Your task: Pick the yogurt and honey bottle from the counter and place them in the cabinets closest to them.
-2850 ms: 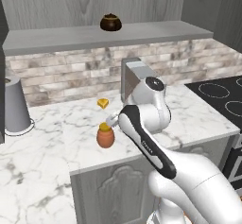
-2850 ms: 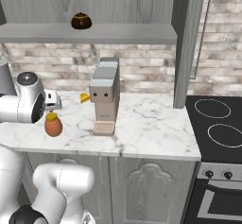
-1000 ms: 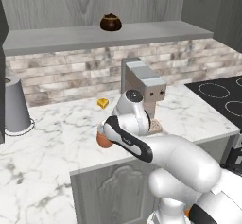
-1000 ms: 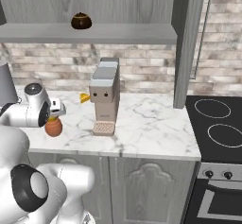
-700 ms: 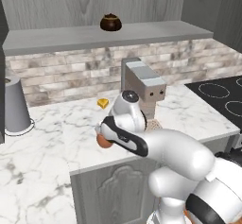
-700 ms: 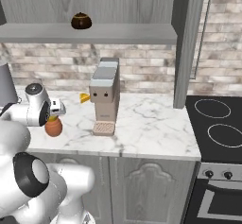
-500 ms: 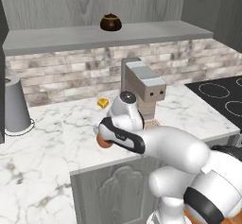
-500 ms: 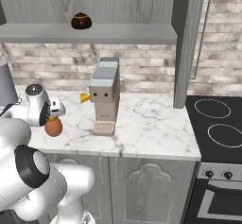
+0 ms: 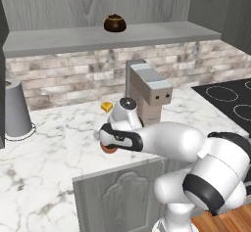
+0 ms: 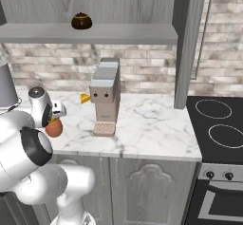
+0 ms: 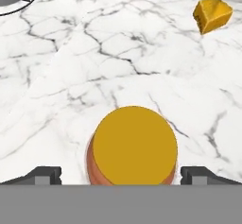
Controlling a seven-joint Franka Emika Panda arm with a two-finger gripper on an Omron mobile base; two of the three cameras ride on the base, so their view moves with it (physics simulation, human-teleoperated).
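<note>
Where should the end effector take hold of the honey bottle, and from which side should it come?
Grip the honey bottle across its round body, coming straight down from above. It stands upright on the counter, and the open end effector already straddles it.

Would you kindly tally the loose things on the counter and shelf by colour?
Orange or yellow: 2, honey bottle and yellow wedge
Grey: 2, coffee machine and cup
Dark brown: 1, pot on the shelf
Total: 5

amber honey bottle, grey-veined white counter, seemingly brown pot
</note>
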